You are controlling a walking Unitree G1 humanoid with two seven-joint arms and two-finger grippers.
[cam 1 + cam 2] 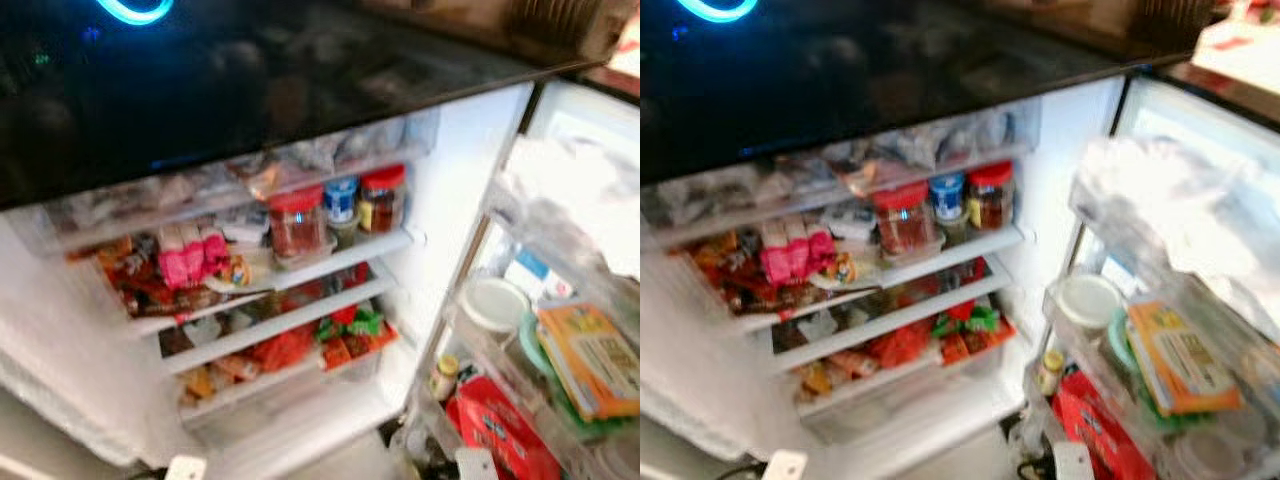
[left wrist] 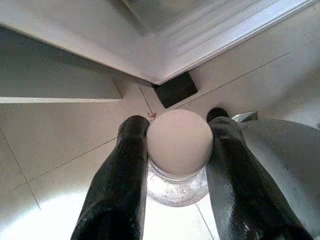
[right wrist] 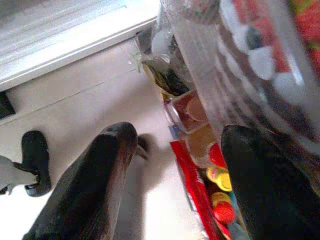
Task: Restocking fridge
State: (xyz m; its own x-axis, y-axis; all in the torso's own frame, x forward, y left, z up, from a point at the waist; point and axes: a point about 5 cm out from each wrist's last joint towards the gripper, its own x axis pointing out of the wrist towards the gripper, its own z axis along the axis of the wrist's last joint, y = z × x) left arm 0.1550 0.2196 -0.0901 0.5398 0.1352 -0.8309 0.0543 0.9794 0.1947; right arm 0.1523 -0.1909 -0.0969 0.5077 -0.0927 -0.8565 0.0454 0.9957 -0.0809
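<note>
While the fridge (image 1: pixel 450 180) stood open before the robot, its shelves were full of food. On the upper shelf (image 1: pixel 340 255) three jars stood in a row: a large jar with a red lid (image 1: pixel 297 222), beside it a smaller jar with a blue lid (image 1: pixel 341 203), and then another red-lidded jar (image 1: pixel 382 198). To the left of them lay pink packets (image 1: pixel 190 255) among other wrapped snacks. The shelves below held more red and green packets (image 1: pixel 345 335), but the picture was too blurred to name them.

The open door (image 1: pixel 560 300) was on the right side, and its racks were also loaded. One rack held a round white lid (image 1: pixel 492 303), an orange and yellow box (image 1: pixel 592 358) and a red package (image 1: pixel 505 430) lower down. A small bottle with a yellow cap (image 1: pixel 443 378) stood near the door's inner edge.

The left gripper (image 2: pixel 179 145) hung low over the pale tiled floor (image 2: pixel 60 140). Its two black fingers (image 2: pixel 125 175) were closed narrowly around a clear jar with a white round lid (image 2: pixel 180 142), one finger touching each side of the lid.

The right gripper (image 3: pixel 175 165) was spread wide and held nothing. It was near the bottom of the door racks, just beside a clear plastic bin (image 3: pixel 235 65), with coloured packets (image 3: pixel 210 175) between its fingers and the floor behind.
</note>
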